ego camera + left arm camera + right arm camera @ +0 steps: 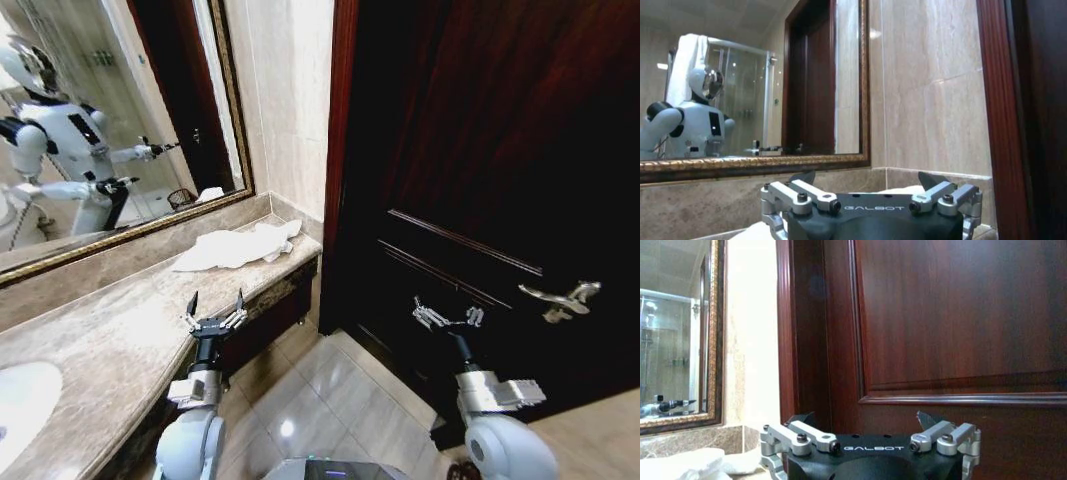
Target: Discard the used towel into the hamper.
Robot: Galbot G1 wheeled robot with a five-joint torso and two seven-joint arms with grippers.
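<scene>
The left gripper [215,306], jaws apart, hovers over the counter's [110,340] front edge, short of the towel [240,245] at the far end by the wall; the right gripper [447,317], also apart, waits near the door [480,150]. A shallow pinch might drag the towel off the edge.

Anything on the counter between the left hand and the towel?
No. In the head view, bare marble counter separates the open left hand from the towel.

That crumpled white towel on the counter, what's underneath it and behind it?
The crumpled white towel lies on the beige marble counter, at its far end. Behind it rise a marble backsplash and the gold-framed mirror. Whatever lies under its folds is hidden.
</scene>
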